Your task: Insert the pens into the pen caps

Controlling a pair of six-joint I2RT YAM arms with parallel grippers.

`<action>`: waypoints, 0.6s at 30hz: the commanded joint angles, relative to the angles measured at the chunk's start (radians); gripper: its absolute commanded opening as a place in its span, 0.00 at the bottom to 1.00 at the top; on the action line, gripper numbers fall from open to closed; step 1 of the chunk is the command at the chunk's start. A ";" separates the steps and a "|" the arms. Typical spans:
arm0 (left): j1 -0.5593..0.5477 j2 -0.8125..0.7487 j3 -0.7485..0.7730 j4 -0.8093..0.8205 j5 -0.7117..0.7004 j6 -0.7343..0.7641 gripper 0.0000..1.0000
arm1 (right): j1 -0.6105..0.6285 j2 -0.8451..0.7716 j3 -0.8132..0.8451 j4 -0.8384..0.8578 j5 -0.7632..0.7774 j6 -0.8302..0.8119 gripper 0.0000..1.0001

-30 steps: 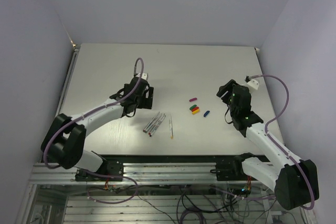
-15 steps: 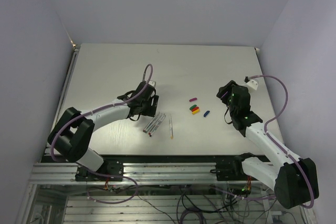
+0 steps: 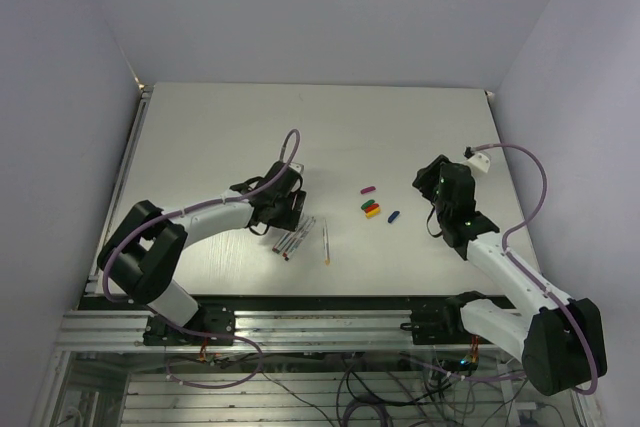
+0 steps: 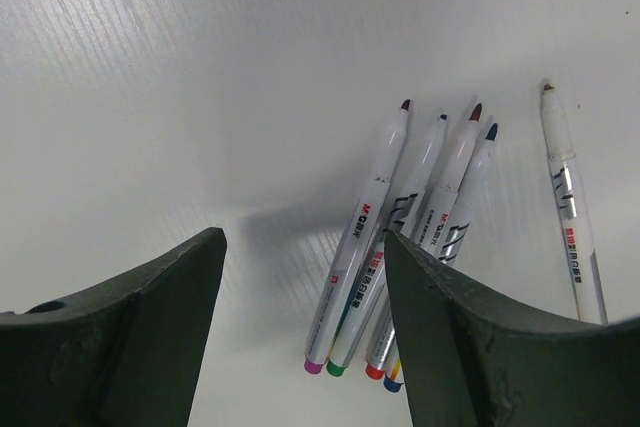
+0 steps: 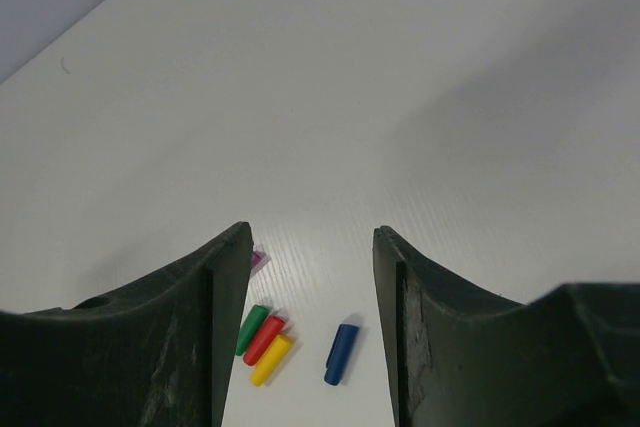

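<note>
Four white pens point(image 3: 293, 235) lie bunched on the table, and a fifth pen point(image 3: 326, 243) lies apart to their right. In the left wrist view the bunch point(image 4: 400, 227) lies by my right finger and the lone pen point(image 4: 572, 217) lies further right. My left gripper point(image 3: 287, 213) point(image 4: 302, 242) is open and empty, just above and left of the bunch's far ends. The magenta point(image 3: 368, 189), green point(image 3: 367, 203), red point(image 3: 370, 208), yellow point(image 3: 374, 213) and blue point(image 3: 394, 216) caps lie at mid table. My right gripper point(image 3: 424, 178) point(image 5: 312, 232) is open and empty, right of the caps. The blue cap point(image 5: 341, 353) shows between its fingers, and the magenta cap point(image 5: 258, 260) is partly hidden.
Grey walls close in the white table point(image 3: 220, 127) at the back and on both sides. A metal rail point(image 3: 320, 322) runs along the near edge by the arm bases.
My left gripper has moved right and toward the near edge, down to the bunched pens. The right arm, pens and caps have not moved.
</note>
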 commanded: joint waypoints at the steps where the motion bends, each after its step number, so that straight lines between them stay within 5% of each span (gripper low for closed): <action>1: -0.010 0.001 0.026 -0.032 0.006 0.000 0.75 | 0.001 0.013 -0.007 0.007 -0.010 0.002 0.51; 18: -0.023 0.019 0.017 -0.056 0.041 0.000 0.70 | 0.002 0.022 -0.012 0.007 -0.023 0.008 0.51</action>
